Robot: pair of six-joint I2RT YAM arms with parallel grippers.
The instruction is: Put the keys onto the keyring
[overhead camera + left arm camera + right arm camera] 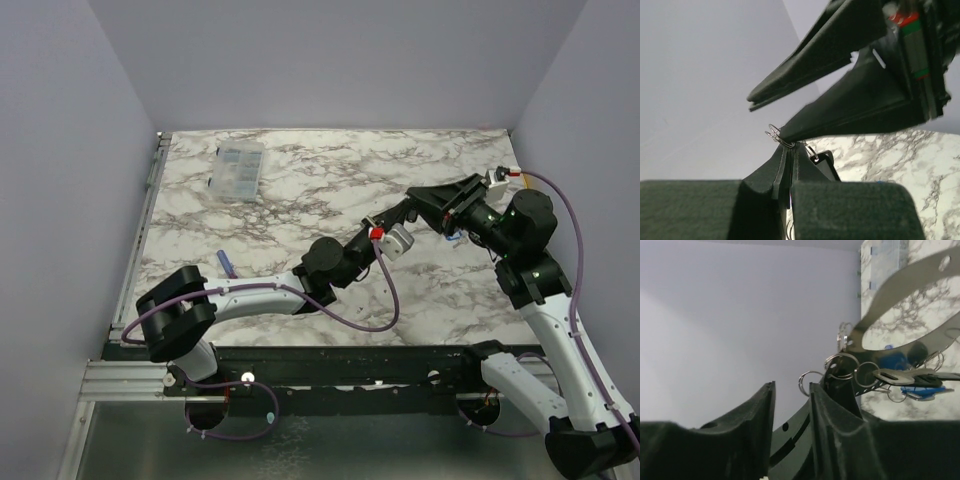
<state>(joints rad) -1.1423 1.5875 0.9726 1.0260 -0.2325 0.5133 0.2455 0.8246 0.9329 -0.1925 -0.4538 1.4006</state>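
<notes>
**Left gripper nips keyring; right gripper parted**

Top: both grippers meet toward 2 o'clock on the table.
Left wrist: fingers pinched tight, ring at their tips.
Right wrist: jaws apart, empty; keys hang at 3 o'clock.

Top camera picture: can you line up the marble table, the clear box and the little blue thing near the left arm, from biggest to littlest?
1. marble table: biggest by far; it fills a large part of the view.
2. clear box: much smaller, at the far left of the table.
3. little blue thing: littlest, just a thin sliver.
</notes>
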